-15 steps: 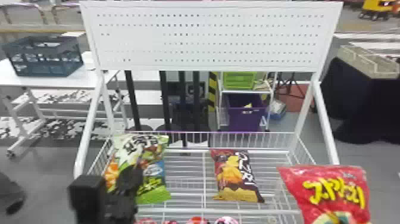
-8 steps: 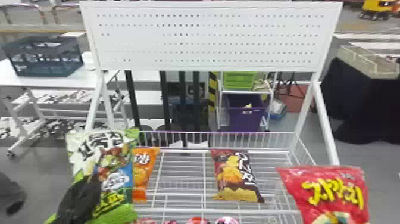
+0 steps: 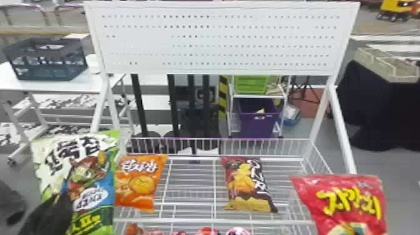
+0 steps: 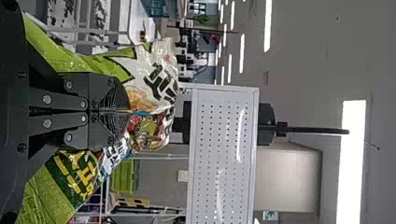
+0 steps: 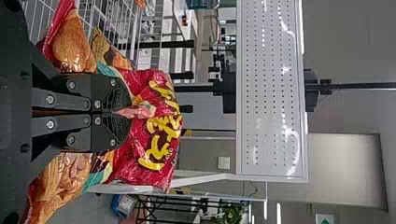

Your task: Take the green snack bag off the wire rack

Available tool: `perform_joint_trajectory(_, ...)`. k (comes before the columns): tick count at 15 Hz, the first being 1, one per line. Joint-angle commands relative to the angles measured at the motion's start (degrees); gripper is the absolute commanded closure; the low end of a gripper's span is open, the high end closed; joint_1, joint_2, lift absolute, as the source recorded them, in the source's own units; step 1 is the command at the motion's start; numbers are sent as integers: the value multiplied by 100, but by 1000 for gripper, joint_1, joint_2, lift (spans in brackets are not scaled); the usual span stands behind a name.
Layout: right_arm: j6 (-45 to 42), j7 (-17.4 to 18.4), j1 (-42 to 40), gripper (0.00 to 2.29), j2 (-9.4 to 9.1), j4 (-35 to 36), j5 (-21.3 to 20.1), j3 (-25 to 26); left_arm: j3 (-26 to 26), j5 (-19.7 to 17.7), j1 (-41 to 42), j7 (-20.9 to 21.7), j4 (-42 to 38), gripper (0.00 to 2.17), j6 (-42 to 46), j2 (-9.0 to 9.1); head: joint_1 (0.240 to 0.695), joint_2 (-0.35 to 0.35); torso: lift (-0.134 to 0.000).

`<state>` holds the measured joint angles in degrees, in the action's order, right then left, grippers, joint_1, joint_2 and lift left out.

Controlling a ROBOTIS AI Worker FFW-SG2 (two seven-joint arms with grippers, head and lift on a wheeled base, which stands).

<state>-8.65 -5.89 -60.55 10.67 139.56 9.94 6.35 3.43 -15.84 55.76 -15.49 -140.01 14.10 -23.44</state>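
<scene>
Held green snack bag (image 3: 90,175) pinched in left gripper (image 3: 51,212), by left edge of wire rack (image 3: 187,221). Clamped red snack bag (image 3: 347,200) in right gripper (image 5: 123,113), by right edge.

Black print on green snack bag (image 3: 89,170), yellow on red bag (image 3: 347,203)

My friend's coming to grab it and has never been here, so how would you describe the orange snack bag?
Find the white pegboard, then the wire rack below it. On the rack's left side, seen from the robot, lies an orange bag with white lettering. Its orange sets it apart from the brown bag farther right and the held green bag.
</scene>
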Motion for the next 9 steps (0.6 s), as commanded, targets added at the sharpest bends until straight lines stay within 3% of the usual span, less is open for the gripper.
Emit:
perform_joint_trajectory(1,0,0,0,2229,-4,1,-1,7,0,11,-30,11,0,2067,-71,-3,499,0,0)
perform_joint_trajectory(9,0,0,26,2233,-12,-43,-1,-2,9,-7,-47,20,0,2067,-106,-3,499,0,0)
